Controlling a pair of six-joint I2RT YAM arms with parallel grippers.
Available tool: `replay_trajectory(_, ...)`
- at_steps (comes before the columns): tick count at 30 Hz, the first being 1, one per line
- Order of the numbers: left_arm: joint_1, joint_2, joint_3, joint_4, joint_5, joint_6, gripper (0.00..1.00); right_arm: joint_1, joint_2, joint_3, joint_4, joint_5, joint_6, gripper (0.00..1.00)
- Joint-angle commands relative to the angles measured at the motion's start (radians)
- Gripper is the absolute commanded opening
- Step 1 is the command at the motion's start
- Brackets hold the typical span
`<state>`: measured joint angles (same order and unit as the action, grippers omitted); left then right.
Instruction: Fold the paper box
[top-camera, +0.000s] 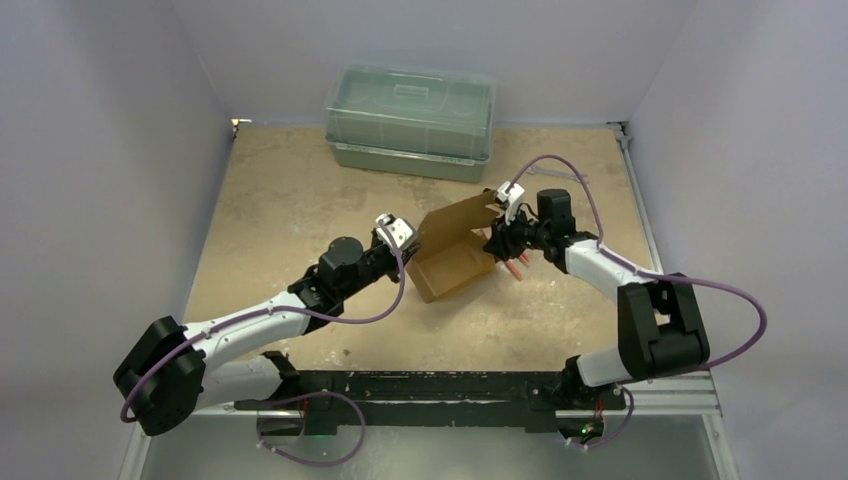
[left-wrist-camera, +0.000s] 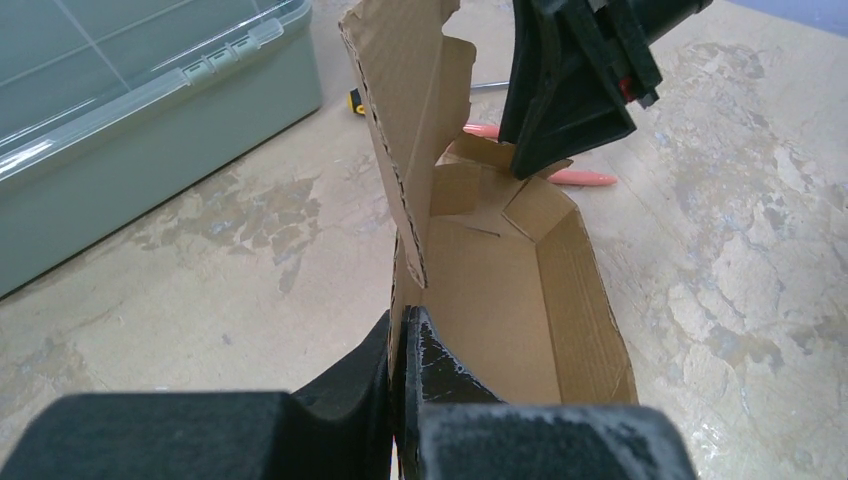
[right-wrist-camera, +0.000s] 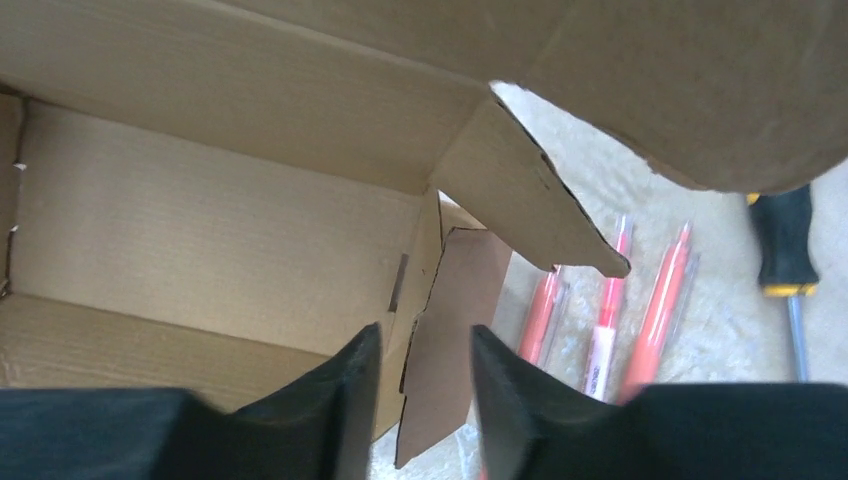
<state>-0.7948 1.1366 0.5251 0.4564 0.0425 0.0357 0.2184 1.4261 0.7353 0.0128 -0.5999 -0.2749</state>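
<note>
**We are squaring up the paper box in the middle of the worktop.**
Our left tool is clamping shut on the left end of the box's tall far wall. Our right tool is standing partly open astride a small end flap, not visibly squeezing it. We are judging it best to steady that wall and ease the flap inward along its crease, slowly, so the thin card is not tearing. We are counting one box, two tools, three red pens and one screwdriver just beside the box, and one lidded plastic bin at the far edge.
</note>
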Motion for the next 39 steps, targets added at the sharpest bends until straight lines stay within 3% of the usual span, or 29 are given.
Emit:
replay_trajectory(1,-0.006,-0.024,0.001,0.051,0.022,-0.028,0.00,0.012,0.022,0.055,0.018,0.086,0.020,0.30)
replay_trajectory(7,-0.006,-0.028,-0.004,0.057,0.008,-0.058,0.00,0.013,-0.004,0.059,0.015,0.094,0.023,0.01)
replay_trajectory(14,-0.005,-0.042,-0.027,0.070,-0.015,-0.159,0.01,0.013,-0.110,0.020,0.071,0.102,0.041,0.00)
replay_trajectory(18,-0.006,-0.054,-0.045,0.073,-0.039,-0.254,0.20,0.011,-0.144,0.005,0.103,0.085,0.054,0.00)
replay_trajectory(25,-0.003,-0.130,-0.057,0.018,-0.091,-0.394,0.69,0.012,-0.146,-0.003,0.105,0.094,0.044,0.00)
replay_trajectory(29,0.005,-0.169,-0.015,-0.074,-0.108,-0.386,0.83,0.012,-0.141,-0.008,0.103,0.093,0.037,0.00)
replay_trajectory(33,0.015,-0.116,0.096,-0.222,-0.085,-0.296,0.84,0.012,-0.144,-0.007,0.101,0.074,0.034,0.00)
replay_trajectory(39,0.015,0.071,0.338,-0.444,-0.017,-0.175,0.75,0.012,-0.150,-0.008,0.099,0.057,0.031,0.00)
